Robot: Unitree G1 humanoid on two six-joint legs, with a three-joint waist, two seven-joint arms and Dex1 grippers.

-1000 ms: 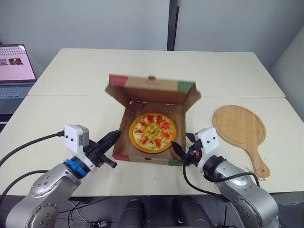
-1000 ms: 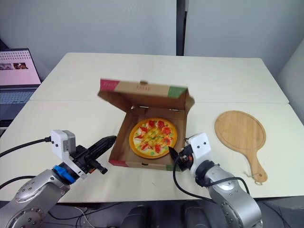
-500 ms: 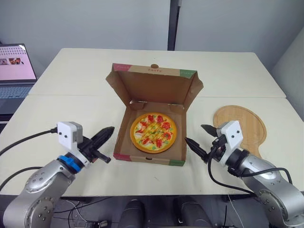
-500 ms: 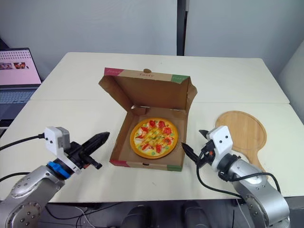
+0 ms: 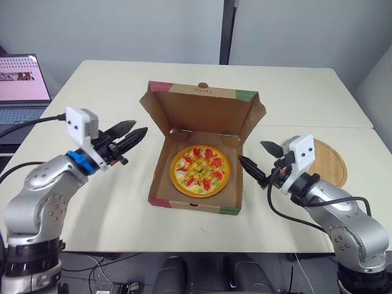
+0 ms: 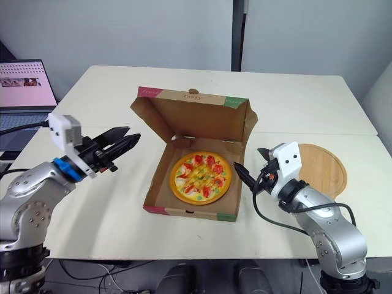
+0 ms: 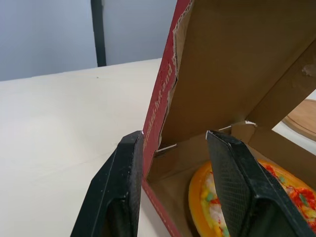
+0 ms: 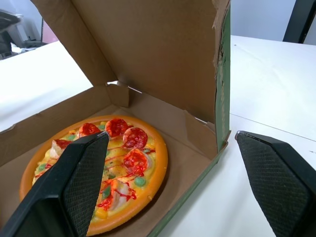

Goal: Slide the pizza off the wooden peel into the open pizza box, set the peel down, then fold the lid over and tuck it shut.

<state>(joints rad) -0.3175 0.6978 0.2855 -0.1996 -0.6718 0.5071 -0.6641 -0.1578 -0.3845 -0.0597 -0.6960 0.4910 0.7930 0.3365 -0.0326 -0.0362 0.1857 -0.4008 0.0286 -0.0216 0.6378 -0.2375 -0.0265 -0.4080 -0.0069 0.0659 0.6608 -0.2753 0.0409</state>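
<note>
Left eye view gives us only part of the peel point(image 5: 331, 160): the right arm hides its handle, and the laptop point(image 5: 21, 79) is cut off at the left edge. We see the pizza point(image 5: 199, 171) lying in the box point(image 5: 195, 206) on the table point(image 5: 294, 92), with the lid point(image 5: 202, 113) standing upright. Our left gripper point(image 5: 138, 127), fingers spread and empty, hovers near the lid's left side. The right gripper point(image 5: 251, 150), spread and empty too, sits just beside the box's right wall, between it and the peel.
</note>
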